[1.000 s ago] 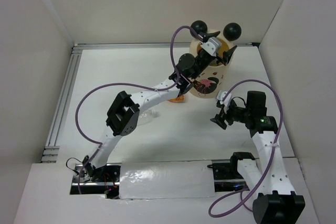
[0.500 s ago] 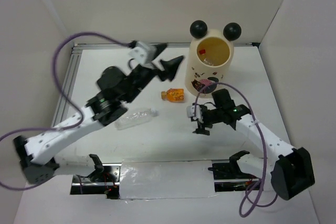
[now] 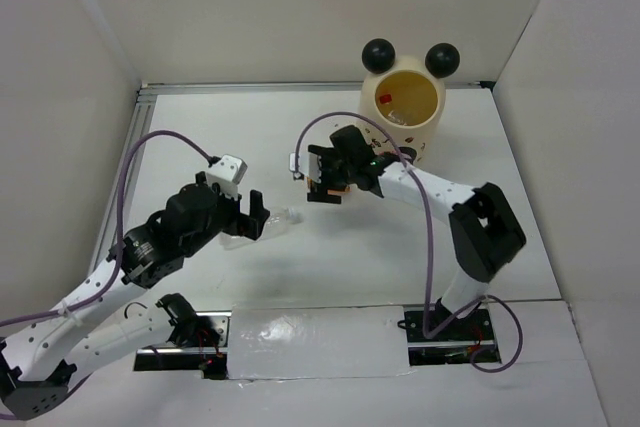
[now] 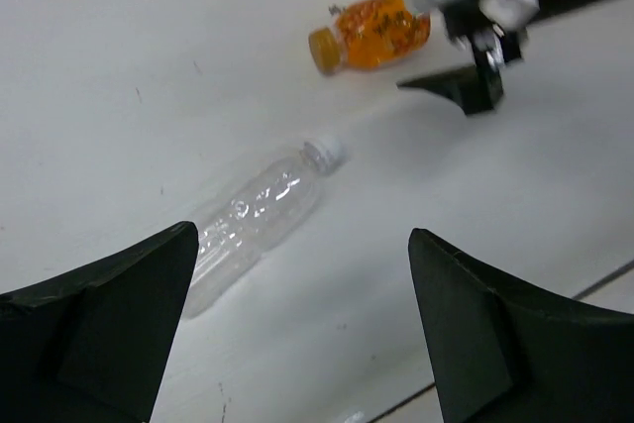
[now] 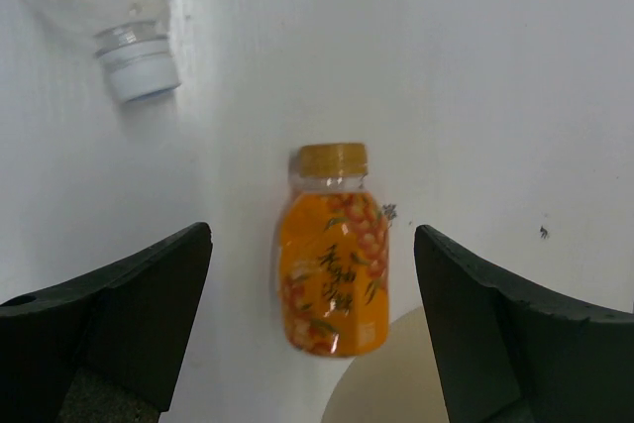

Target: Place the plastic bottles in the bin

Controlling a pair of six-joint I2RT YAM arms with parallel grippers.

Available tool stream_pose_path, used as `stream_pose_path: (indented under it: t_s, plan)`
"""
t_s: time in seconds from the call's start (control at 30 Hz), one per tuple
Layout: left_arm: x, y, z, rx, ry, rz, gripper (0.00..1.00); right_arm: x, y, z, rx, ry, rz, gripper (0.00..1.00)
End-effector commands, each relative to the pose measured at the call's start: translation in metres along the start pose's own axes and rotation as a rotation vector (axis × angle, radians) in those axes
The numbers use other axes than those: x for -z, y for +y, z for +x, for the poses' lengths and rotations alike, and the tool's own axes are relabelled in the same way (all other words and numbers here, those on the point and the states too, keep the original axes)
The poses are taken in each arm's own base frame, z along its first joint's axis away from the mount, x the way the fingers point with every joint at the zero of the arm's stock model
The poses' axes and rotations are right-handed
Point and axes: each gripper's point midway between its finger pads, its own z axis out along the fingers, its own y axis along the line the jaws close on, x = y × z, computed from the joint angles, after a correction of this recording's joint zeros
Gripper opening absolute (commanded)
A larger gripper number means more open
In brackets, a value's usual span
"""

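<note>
The orange-filled bottle (image 5: 334, 269) lies on the table beside the bin, its cap pointing away. My right gripper (image 5: 312, 279) is open and hovers over it, with the jaws on either side and apart from it. From the top view the right gripper (image 3: 325, 179) covers most of this bottle (image 3: 338, 190). A clear bottle with a white cap (image 4: 253, 220) lies on the table. My left gripper (image 4: 297, 334) is open and empty just short of it, and also shows from above (image 3: 247, 219). The cream bin (image 3: 405, 137) with black ball ears holds bottles (image 3: 393, 107).
An aluminium rail (image 3: 120, 187) runs along the table's left edge. White walls close in the left, back and right sides. The bin's base (image 5: 396, 388) sits right next to the orange bottle. The right gripper (image 4: 475, 66) shows in the left wrist view.
My left arm left the bin rim, swung back left and came down near the clear bottle. My right gripper moved left, from the open table to above the orange bottle.
</note>
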Motion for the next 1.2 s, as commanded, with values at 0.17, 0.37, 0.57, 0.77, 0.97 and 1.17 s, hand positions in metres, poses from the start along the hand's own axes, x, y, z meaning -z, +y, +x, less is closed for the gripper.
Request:
stream_pose_path:
  t_s: [0.17,0.37,0.57,0.77,0.97,1.17]
  plan:
    - [0.020,-0.019,0.019,-0.075,0.069,0.171,1.00,-0.061,-0.025,0.031,0.003,0.176,-0.078,0.90]
    - [0.015,-0.022,0.036,-0.131,0.146,0.198,1.00,-0.074,-0.019,0.060,0.043,0.292,-0.141,0.90]
    - [0.002,-0.022,0.045,-0.191,0.204,0.190,1.00,-0.069,-0.009,0.077,0.065,0.385,-0.213,0.77]
    - [-0.020,-0.012,0.060,-0.251,0.248,0.145,1.00,-0.056,0.000,0.068,0.087,0.363,-0.288,0.38]
    - [-0.025,-0.008,0.055,-0.258,0.225,0.150,1.00,-0.021,-0.016,0.004,0.019,0.192,-0.334,0.21]
    - [-0.017,-0.015,0.048,-0.263,0.170,0.218,1.00,0.039,-0.075,-0.081,-0.055,-0.051,-0.187,0.16]
